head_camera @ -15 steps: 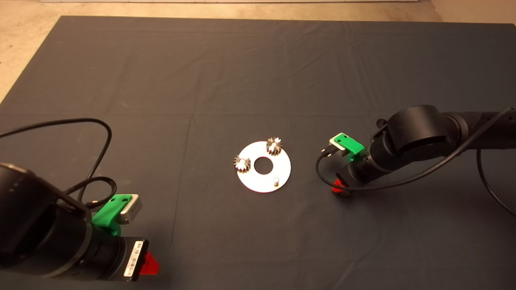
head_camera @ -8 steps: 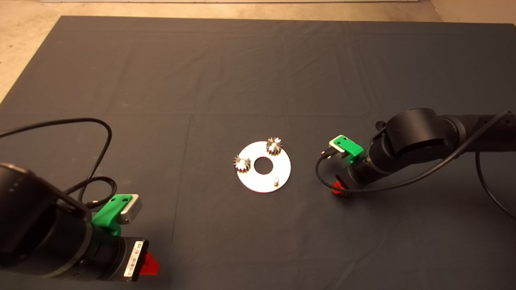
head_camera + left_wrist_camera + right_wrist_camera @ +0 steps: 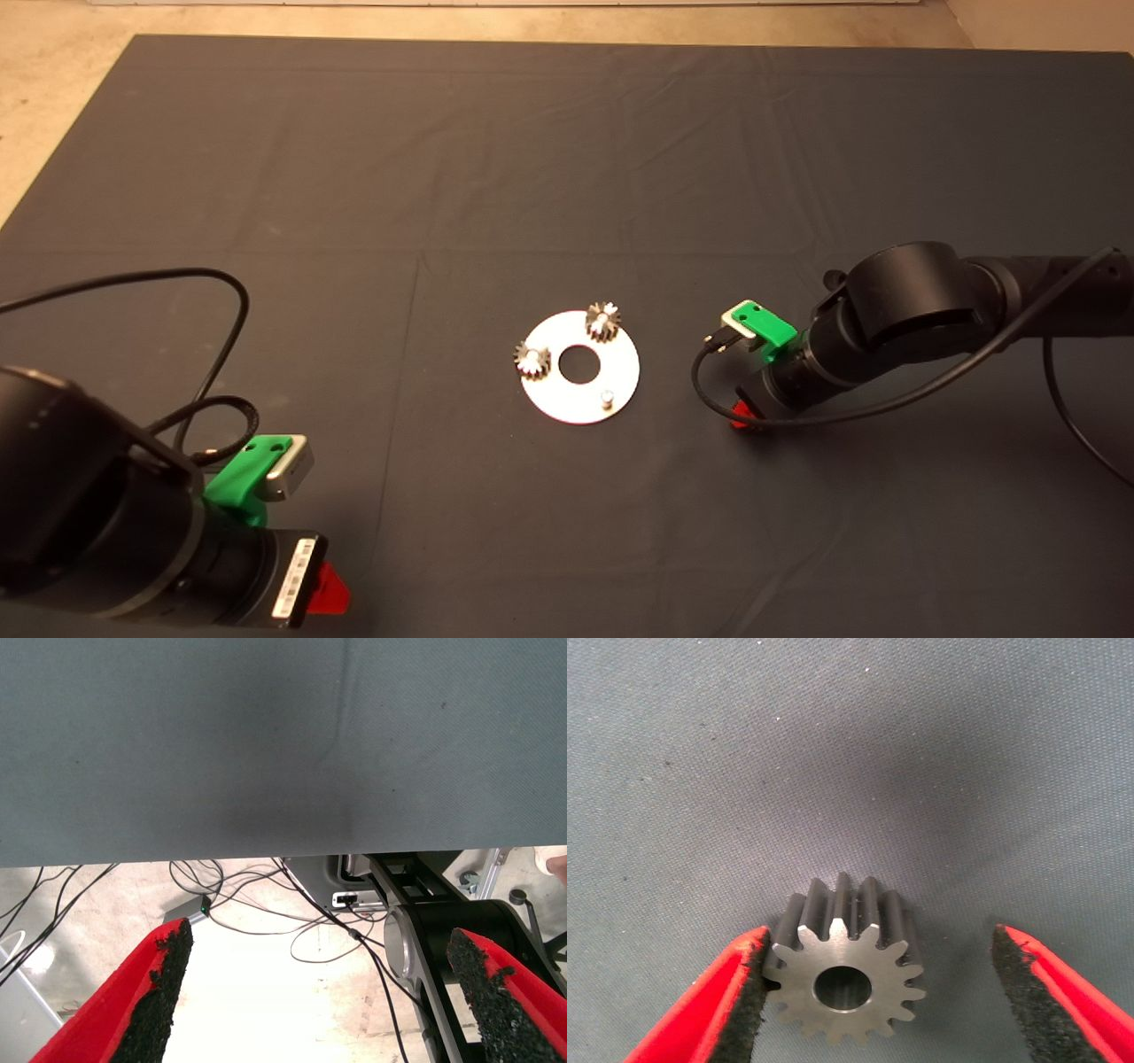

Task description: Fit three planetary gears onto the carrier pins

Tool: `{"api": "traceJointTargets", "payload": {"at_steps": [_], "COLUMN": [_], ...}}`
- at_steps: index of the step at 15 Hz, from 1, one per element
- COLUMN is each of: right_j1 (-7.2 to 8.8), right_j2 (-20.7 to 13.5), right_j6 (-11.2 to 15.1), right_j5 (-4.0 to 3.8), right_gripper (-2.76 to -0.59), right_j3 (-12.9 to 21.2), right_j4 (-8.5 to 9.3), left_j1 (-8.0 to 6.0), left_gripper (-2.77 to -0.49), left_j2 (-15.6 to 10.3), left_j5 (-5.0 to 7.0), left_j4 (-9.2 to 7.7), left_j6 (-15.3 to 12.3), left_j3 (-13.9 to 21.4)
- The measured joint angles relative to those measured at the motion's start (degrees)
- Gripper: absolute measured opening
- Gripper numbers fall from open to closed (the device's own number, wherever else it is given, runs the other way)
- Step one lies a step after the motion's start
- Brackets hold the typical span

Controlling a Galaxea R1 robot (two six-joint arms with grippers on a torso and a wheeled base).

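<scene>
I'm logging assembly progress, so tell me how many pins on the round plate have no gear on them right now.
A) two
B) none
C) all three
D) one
D: on the round plate, two gears sit on pins, while the pin nearest the camera stands bare; the third gear lies on the mat between the open right gripper fingers.

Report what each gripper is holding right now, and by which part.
Nothing is held. The right gripper is open around the third gear on the mat; one pad touches its teeth, the other stands clear. The left gripper is open, parked.
</scene>
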Motion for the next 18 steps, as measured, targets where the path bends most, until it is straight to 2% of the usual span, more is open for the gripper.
{"api": "traceJointTargets", "payload": {"at_steps": [1, 8, 10, 12, 17, 18], "right_j1": [-0.02, -0.20, -0.74, -1.12, -1.12, -1.12], "right_j2": [0.0, 0.2, 0.3, 0.3, 0.3, 0.3], "right_j6": [0.0, 0.0, 0.0, 0.0, 0.0, 0.0], "right_j5": [0.05, 0.01, 0.02, -0.06, 0.02, 0.00], "right_gripper": [-1.68, -1.69, -1.84, -1.84, -2.11, -2.11], "right_j3": [0.0, 0.0, 0.0, 0.0, 0.0, 0.0], "right_j4": [0.02, -0.01, -0.01, -0.01, 0.02, 0.02], "left_j1": [0.00, 0.59, 0.61, 0.62, 0.61, 0.61], "left_gripper": [-1.22, -1.22, -1.22, -1.22, -1.22, -1.22], "left_j2": [-0.2, -0.5, -0.6, -0.6, -0.6, -0.6], "left_j5": [-0.01, -0.02, 0.00, 0.00, 0.00, 0.00], "left_j4": [0.00, 0.00, -0.02, 0.00, 0.00, 0.00], "left_j6": [0.0, 0.0, 0.0, 0.0, 0.0, 0.0], "left_j3": [0.0, 0.0, 0.0, 0.0, 0.0, 0.0]}}
